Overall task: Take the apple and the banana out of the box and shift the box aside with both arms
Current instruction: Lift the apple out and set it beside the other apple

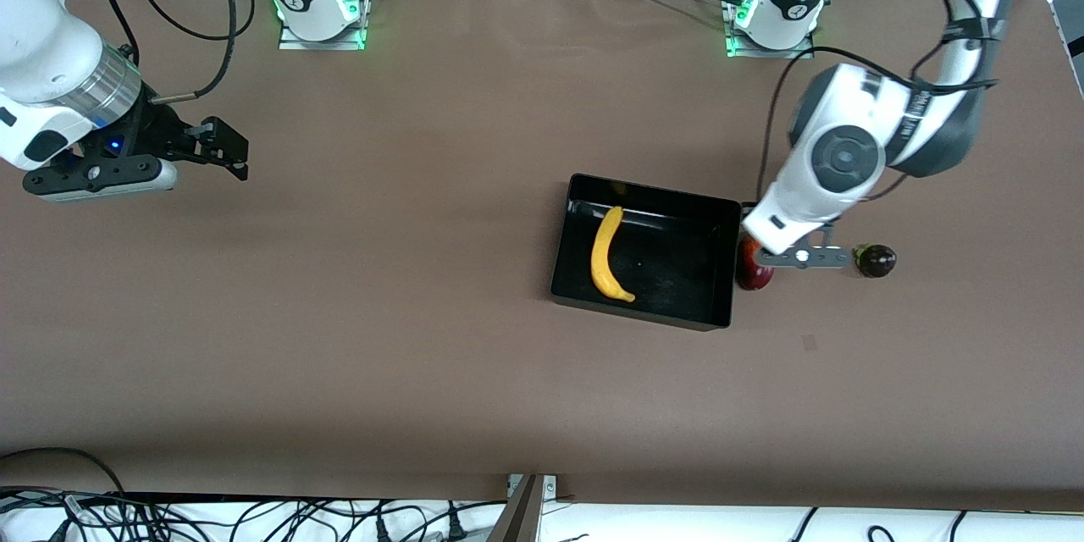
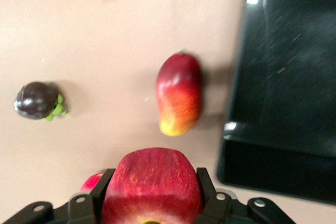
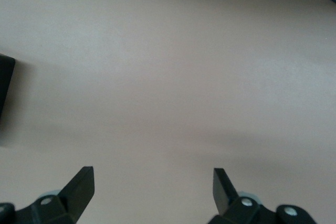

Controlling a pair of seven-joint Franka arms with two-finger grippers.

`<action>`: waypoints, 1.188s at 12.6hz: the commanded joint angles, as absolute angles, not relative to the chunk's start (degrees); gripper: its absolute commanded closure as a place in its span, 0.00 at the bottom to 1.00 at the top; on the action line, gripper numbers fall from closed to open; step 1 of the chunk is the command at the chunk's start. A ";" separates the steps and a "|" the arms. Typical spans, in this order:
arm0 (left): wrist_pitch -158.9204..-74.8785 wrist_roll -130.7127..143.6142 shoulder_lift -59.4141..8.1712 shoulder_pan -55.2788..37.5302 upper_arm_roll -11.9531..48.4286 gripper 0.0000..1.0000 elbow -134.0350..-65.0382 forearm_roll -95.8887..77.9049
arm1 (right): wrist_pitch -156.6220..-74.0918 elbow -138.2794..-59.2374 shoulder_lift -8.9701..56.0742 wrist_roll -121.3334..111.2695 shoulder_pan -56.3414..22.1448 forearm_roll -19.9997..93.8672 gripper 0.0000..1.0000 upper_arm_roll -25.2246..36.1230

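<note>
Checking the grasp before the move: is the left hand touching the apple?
Touching. The left wrist view shows the left hand shut on the apple, one finger pressed against each side with no gap, up over the table beside the box.

Both arms are glossy white with dark grey joint caps, black cables looped along them, green-lit bases and silver screws beside the black fingers [image 3: 79,184] of each wrist.
</note>
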State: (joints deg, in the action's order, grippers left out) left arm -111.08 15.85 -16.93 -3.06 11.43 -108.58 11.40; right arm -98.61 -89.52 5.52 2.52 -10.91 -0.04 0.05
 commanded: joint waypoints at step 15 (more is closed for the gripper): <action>-141.21 9.14 -6.15 3.25 14.22 0.00 -134.43 9.15 | -98.44 -88.86 5.71 2.55 -11.07 0.62 0.00 0.09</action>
State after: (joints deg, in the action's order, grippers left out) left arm -149.46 10.10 -9.60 3.55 12.16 -139.72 11.11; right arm -98.61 -89.53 5.53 2.52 -10.91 -0.04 0.05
